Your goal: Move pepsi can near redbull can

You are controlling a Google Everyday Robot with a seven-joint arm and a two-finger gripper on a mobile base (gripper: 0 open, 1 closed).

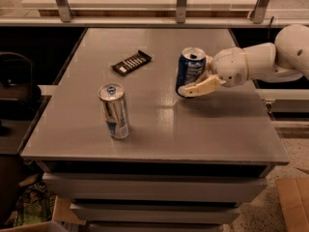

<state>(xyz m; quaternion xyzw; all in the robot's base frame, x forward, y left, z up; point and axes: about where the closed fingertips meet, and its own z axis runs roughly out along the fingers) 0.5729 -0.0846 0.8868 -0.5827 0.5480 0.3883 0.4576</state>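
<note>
The pepsi can point(190, 70), dark blue with a silver top, is at the centre right of the grey table point(159, 124), tilted slightly and held. My gripper point(193, 83) reaches in from the right on a white arm and is shut on the pepsi can, one pale finger point(200, 87) showing in front of its base. The redbull can point(114, 111), tall, slim and silver with a blue patch low down, stands upright at the front left, well apart from the pepsi can.
A dark snack bar wrapper point(131, 62) lies on the table behind the redbull can, left of the pepsi can. A rail with metal posts point(181, 1) runs along the back. A cardboard box point(294, 204) sits on the floor at lower right.
</note>
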